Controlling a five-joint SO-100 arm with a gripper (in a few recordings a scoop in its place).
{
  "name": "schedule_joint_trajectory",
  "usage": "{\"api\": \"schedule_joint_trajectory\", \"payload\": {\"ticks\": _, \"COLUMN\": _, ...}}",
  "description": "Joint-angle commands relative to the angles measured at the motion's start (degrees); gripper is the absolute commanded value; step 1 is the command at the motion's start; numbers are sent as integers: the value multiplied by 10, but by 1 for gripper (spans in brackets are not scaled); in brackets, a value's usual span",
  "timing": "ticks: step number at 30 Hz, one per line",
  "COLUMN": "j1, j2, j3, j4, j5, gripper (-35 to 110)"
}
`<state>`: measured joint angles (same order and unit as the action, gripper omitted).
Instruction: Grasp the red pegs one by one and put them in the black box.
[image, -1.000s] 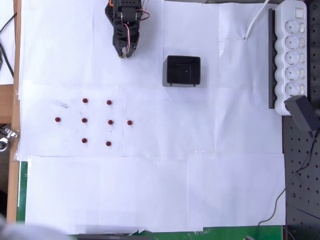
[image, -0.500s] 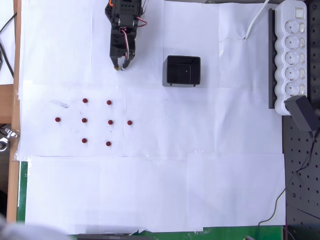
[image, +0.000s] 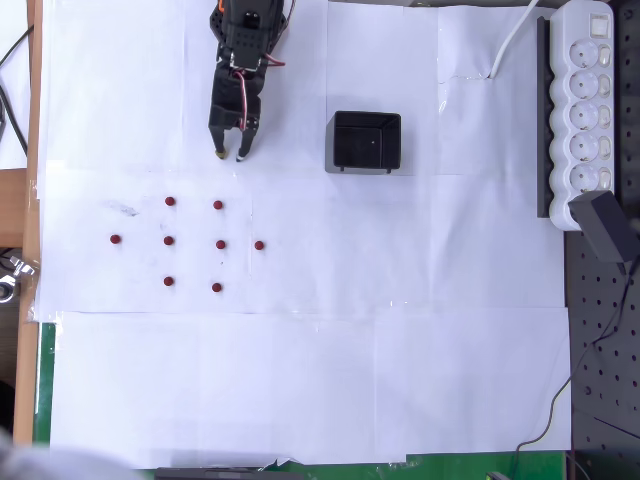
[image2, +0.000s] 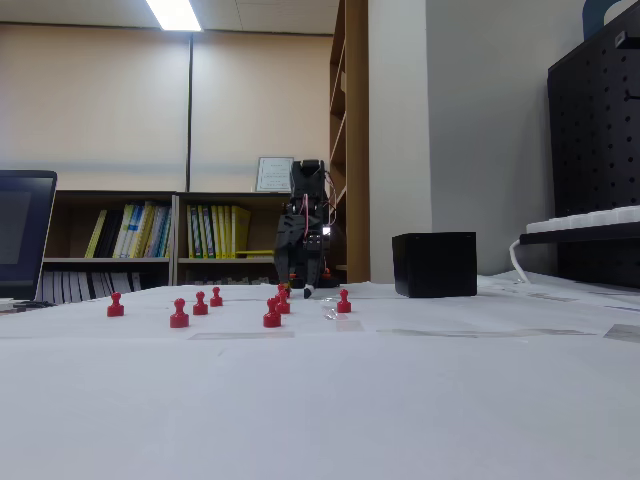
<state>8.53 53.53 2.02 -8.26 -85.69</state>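
Note:
Several small red pegs (image: 220, 244) stand in a loose grid on white paper at the left of the overhead view; the fixed view shows them as a row of pegs (image2: 179, 314) in front of the arm. The black box (image: 366, 116) sits open-topped to the right of the arm, and is seen as a black cube (image2: 434, 264) in the fixed view. My gripper (image: 230, 156) points down the picture, open with nothing between its fingers. It hangs above the topmost pegs, a short way from the nearest peg (image: 218, 205). The gripper (image2: 300, 290) stands low behind the pegs.
A long white power strip (image: 585, 100) with a black adapter (image: 605, 225) lies along the right edge beside a black pegboard. A wooden table edge runs down the left. A laptop (image2: 20, 235) stands at the far left in the fixed view.
The arm has reached down the picture from the top edge toward the pegs, and its fingers have spread apart. Pegs and box have not moved.

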Motion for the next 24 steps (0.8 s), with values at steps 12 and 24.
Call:
{"api": "schedule_joint_trajectory", "payload": {"ticks": 12, "j1": 3, "j2": 199, "j3": 69, "j4": -199, "j5": -10, "gripper": 21}}
{"api": "schedule_joint_trajectory", "payload": {"ticks": 24, "j1": -8, "j2": 286, "j3": 167, "j4": -200, "j5": -37, "gripper": 21}}
